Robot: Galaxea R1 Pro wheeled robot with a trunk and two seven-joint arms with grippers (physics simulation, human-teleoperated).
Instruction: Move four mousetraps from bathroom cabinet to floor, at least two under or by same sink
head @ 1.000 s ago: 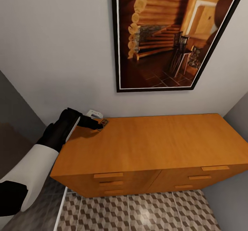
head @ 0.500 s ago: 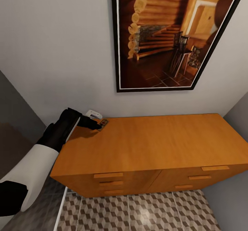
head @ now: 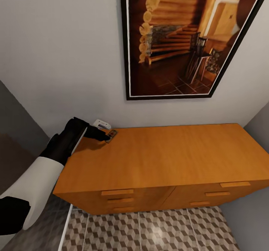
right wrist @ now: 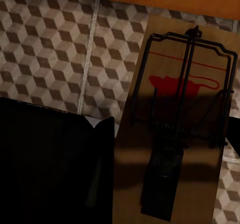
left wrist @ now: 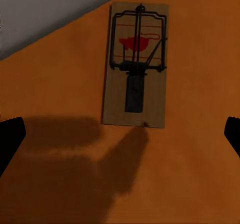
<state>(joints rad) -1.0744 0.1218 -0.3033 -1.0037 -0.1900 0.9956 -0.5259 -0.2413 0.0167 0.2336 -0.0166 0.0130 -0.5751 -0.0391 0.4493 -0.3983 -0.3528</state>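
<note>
Head view. Left gripper (head: 107,135) reaching over the back left corner of the cabinet (head: 168,157), right at a mousetrap (head: 112,134) lying flat on the top, near the wall. Small white object (head: 102,124) just behind it. Framed picture (head: 183,37) on the wall above. Patterned bathroom floor (head: 149,230) in front of the drawers, with no trap seen on that patch. Too small here to read how the jaws stand.

Left wrist view. Settles that point: fingertips (left wrist: 9,139) far out at both edges, so jaws wide open around nothing. Trap ahead of the left gripper (left wrist: 120,139), flat on the orange wood, clear of both pads (shadow of one finger just reaching its near end). Wire bar and red mark plain here, mere specks from the head.

Right wrist view. Adds a second mousetrap (right wrist: 175,129), large and close, hanging over the cube tiles with the cabinet's foot at the frame edge. Black finger (right wrist: 50,164) alongside; right gripper (right wrist: 167,149) judged closed on this trap, though contact itself is hard to make out in the shade.

Progress, as a judgement: early. One trap apparently in hand, one lined up for grasping, none confirmed on the floor. Two others unaccounted for. All placing, including the pair by the sink, left to do.
</note>
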